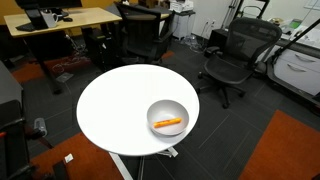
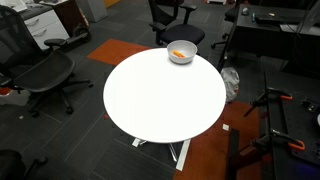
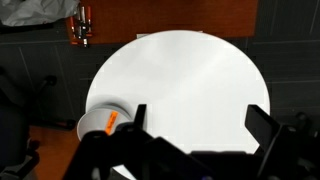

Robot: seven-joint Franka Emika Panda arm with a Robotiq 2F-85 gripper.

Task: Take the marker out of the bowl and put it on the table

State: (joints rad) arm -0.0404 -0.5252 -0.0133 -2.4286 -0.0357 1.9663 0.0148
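Note:
The orange marker [image 1: 168, 123] lies inside the grey-white bowl [image 1: 167, 110] near the edge of the round white table [image 1: 115, 105]. Both show in both exterior views: bowl [image 2: 181, 50] with marker [image 2: 179, 54] on the table [image 2: 160, 95]. In the wrist view the bowl [image 3: 95, 115] with the marker [image 3: 111, 122] sits at the lower left of the table [image 3: 180, 80]. My gripper [image 3: 198, 118] is high above the table, open and empty, its dark fingers at the bottom of the wrist view. The arm shows at the top left of the first exterior view.
Black office chairs [image 1: 237, 55] [image 2: 40, 70] stand around the table. A wooden desk [image 1: 60, 20] is at the back. An orange clamp-like object [image 3: 83, 25] is on the edge of a black bench. Carpet is grey with orange patches [image 2: 115, 50].

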